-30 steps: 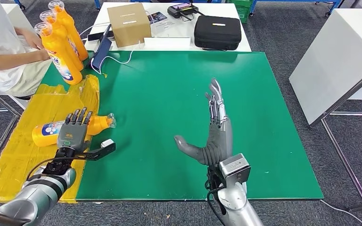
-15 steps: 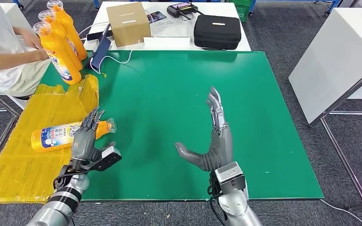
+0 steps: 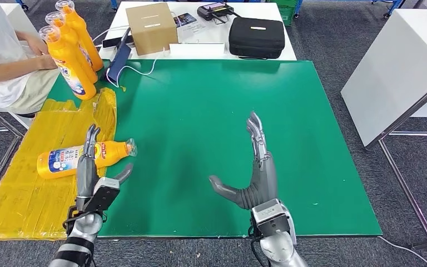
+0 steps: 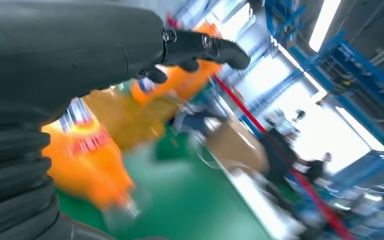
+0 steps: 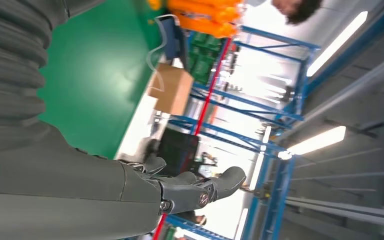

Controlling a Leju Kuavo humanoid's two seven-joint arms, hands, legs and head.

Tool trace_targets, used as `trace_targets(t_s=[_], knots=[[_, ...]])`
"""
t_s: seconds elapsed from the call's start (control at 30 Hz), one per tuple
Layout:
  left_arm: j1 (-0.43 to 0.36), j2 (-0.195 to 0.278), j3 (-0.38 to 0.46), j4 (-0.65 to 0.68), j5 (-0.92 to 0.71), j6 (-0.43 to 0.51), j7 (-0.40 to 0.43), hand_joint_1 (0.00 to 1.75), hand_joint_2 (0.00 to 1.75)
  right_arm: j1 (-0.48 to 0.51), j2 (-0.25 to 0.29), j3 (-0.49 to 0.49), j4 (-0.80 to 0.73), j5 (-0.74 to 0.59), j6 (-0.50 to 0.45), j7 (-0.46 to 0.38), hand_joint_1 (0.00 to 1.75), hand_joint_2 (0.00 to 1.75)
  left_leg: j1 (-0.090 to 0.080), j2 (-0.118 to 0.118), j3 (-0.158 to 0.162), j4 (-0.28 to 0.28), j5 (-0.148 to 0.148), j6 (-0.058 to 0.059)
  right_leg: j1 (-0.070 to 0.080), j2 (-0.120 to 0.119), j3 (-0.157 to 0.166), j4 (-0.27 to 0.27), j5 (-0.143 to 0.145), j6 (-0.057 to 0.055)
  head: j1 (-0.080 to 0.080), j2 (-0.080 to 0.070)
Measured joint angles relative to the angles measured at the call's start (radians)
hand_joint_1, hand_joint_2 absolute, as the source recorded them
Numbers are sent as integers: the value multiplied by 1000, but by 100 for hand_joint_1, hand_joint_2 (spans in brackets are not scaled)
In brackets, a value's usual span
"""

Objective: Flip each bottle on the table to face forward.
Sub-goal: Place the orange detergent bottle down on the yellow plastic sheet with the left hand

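An orange bottle [image 3: 66, 158] with a clear cap lies on its side on the yellow sheet [image 3: 28, 194], label up, cap toward the green mat. My left hand [image 3: 90, 169] stands edge-on just in front of it, fingers straight and apart, holding nothing. The left wrist view shows the blurred bottle [image 4: 87, 160] close beyond the fingers [image 4: 205, 47]. My right hand [image 3: 256, 167] hovers open over the middle of the green mat [image 3: 200, 111], thumb out to the left. Three more orange bottles [image 3: 69, 47] stand upright at the far left corner.
A person [image 3: 3, 55] sits at the far left beside the upright bottles, a hand near them. Beyond the mat a white table carries a cardboard box [image 3: 151, 28], a black case [image 3: 256, 38] and cables. Another white table [image 3: 400, 67] stands to the right.
My left hand has lifted off the lying bottle, turned edge-on and drawn back toward me. The right hand has lowered slightly. The bottle lies where it was.
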Motion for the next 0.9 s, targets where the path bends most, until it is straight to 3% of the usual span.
trace_targets(t_s=[0.17,0.3,0.4,0.67,0.9], knots=[[199,-21,-72,-329,167,-203,39,0,175,103,-8,-63,-38,7,40,-14,0,175,-1,-1,0,0,-5,1,-2,0,1,-1,-4,4,0,0],[294,-23,-86,-452,337,-409,80,0,175,170,-8,-139,-71,-19,90,-18,0,175,-1,-1,0,0,-6,1,-1,0,1,-1,-5,4,0,0],[342,-23,-85,-500,396,-508,106,0,175,209,-11,-196,-85,-17,118,-8,0,175,-1,-1,1,0,-6,1,-1,0,2,-1,-5,3,0,0],[385,-16,-72,-551,469,-612,143,0,175,242,-16,-266,-94,-8,174,-6,0,175,-1,-2,2,0,-6,1,-1,0,3,-1,-5,3,0,0],[387,-10,-57,-553,486,-636,150,0,175,242,-25,-282,-94,-20,192,-6,0,175,-1,-2,2,0,-6,1,-1,0,3,-1,-5,3,0,0]])
